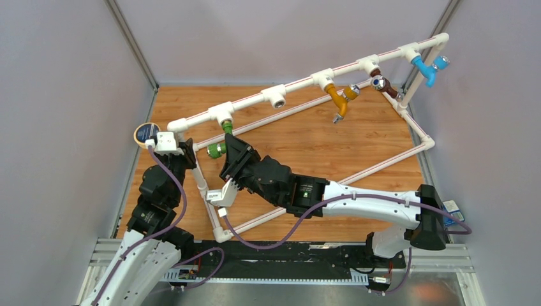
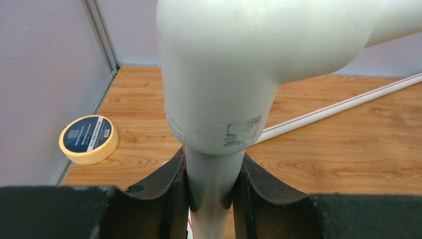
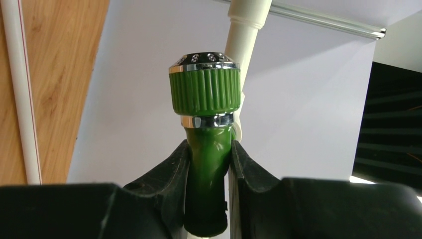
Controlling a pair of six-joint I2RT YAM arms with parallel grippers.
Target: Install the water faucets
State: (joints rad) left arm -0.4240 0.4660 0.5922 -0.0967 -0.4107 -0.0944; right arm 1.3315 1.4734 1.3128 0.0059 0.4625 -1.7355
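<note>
Beside the tape roll (image 2: 88,139) at the counter (image 1: 319,150) edge, a white post (image 2: 211,164) is pinched under its elbow (image 2: 219,64) by the left claw (image 2: 211,177), while the green faucet (image 3: 205,144), set under the rail's leftmost tee (image 1: 222,113), is pinched at its stem by the right claw (image 3: 209,184).

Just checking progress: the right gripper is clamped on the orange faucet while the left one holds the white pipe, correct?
Not orange: the right wrist view shows the right gripper clamped on the green faucet; the left gripper does hold the white pipe.
</note>
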